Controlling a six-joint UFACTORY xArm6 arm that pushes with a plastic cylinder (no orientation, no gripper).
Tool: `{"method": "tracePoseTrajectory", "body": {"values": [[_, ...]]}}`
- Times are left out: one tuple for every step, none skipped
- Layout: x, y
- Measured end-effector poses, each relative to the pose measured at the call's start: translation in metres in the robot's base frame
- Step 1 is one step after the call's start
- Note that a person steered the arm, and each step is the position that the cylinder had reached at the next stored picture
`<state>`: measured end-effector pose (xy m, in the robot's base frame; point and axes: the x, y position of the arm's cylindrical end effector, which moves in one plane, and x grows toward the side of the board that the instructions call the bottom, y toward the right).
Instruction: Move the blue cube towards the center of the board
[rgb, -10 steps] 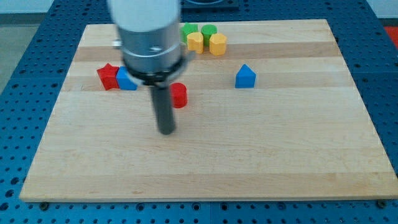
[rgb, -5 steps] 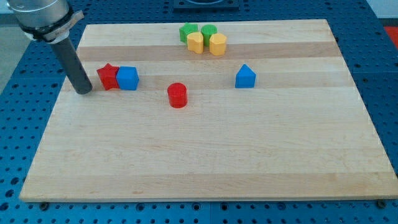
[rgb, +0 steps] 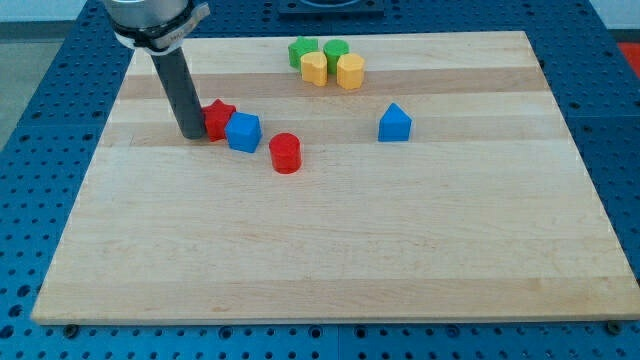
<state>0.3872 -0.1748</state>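
In the camera view, the tip (rgb: 191, 134) stands at the view's left of the red star block (rgb: 217, 119), touching it or nearly so. The blue cube (rgb: 243, 132) lies against the star's right side, left of the board's (rgb: 420, 250) centre. The red cylinder (rgb: 285, 153) is just beside the cube, toward the lower right. The arm has no fingers; the rod holds nothing and can only push.

The cube looks light, stiff and smooth, so it probably slides easily and may turn if pushed off-centre. A push on the middle of its left face seems best.
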Motion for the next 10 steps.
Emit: {"method": "tracePoseTrajectory", "body": {"values": [[0.008, 0.005], [0.011, 0.017], [0.011, 0.037], [0.013, 0.056], [0.014, 0.076], [0.014, 0.099], [0.011, 0.118], [-0.002, 0.118], [-0.018, 0.118], [-0.022, 0.12]]}}
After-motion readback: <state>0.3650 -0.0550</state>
